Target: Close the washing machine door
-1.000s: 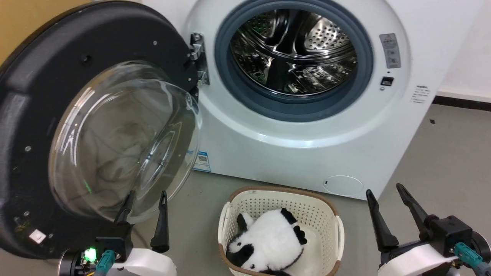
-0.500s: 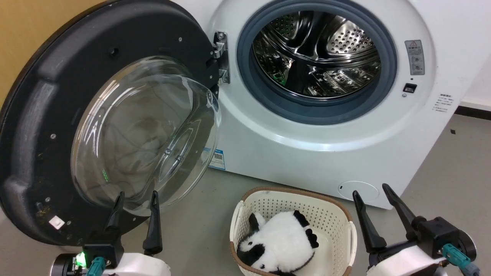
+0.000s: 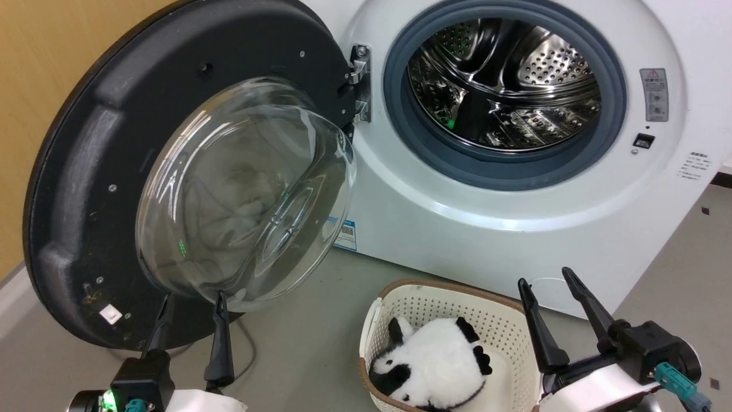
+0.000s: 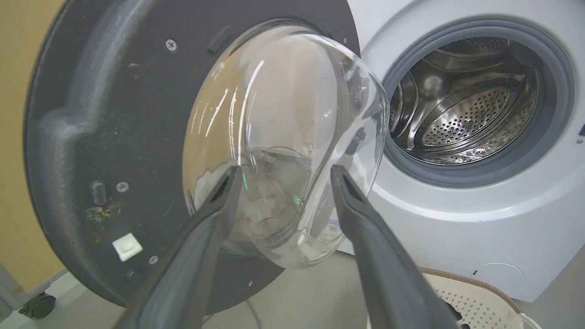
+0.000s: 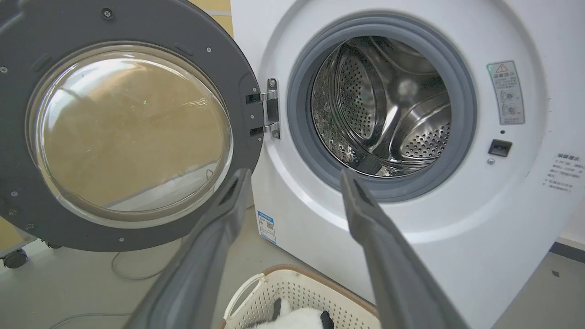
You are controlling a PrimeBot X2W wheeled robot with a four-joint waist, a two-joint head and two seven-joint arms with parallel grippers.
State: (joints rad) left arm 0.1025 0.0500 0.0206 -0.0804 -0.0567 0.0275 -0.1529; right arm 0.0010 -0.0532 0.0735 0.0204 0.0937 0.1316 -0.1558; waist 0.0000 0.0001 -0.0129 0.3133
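The washing machine door [image 3: 114, 171] [image 4: 114, 128] [image 5: 36, 201] stands swung wide open to the left on its metal hinge [image 3: 360, 91], black rim facing me, clear glass bowl bulging out. The white washing machine [image 3: 486, 240] [image 4: 457, 228] [image 5: 457, 228] shows its grey gasket and bare steel drum [image 3: 503, 80]. My left gripper [image 3: 191, 300] [image 4: 283, 171] is open, fingertips just below the glass bowl's lower edge, apart from it. My right gripper [image 3: 543, 277] [image 5: 295, 176] is open too, low at the right before the machine's front, holding nothing.
A cream laundry basket [image 3: 503, 326] [image 5: 283, 288] with a black-and-white plush panda [image 3: 429, 360] sits on the grey floor between my grippers. A yellow wall [image 3: 51, 68] stands behind the door. A cable [image 3: 246, 343] lies on the floor under the door.
The whole head view has shifted right, so the camera has moved left. Both grippers stay open; the left one now sits slightly nearer the door's bottom edge.
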